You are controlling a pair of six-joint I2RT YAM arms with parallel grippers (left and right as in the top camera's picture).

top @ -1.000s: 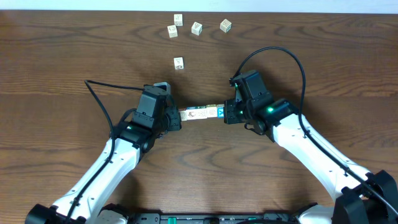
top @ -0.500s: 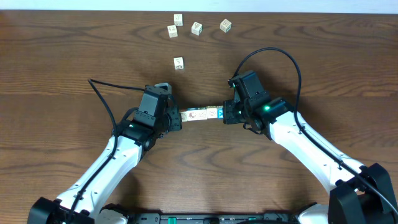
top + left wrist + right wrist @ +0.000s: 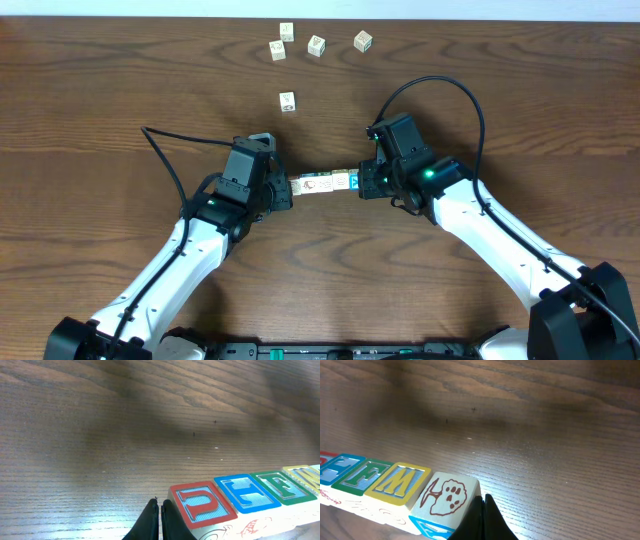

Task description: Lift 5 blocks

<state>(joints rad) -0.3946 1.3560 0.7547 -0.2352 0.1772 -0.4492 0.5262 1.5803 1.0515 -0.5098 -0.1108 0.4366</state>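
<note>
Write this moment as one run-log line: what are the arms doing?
left fingers: shut | right fingers: shut | block row: squeezed end to end between both | loose cubes: far side

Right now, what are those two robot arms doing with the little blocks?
The two arms are squeezing a short row of blocks between them. The left gripper, shut tight, presses one end, and the right gripper, also shut, presses the other end. Five other cubes sit loose farther back on the table. The row is off the wood.
</note>
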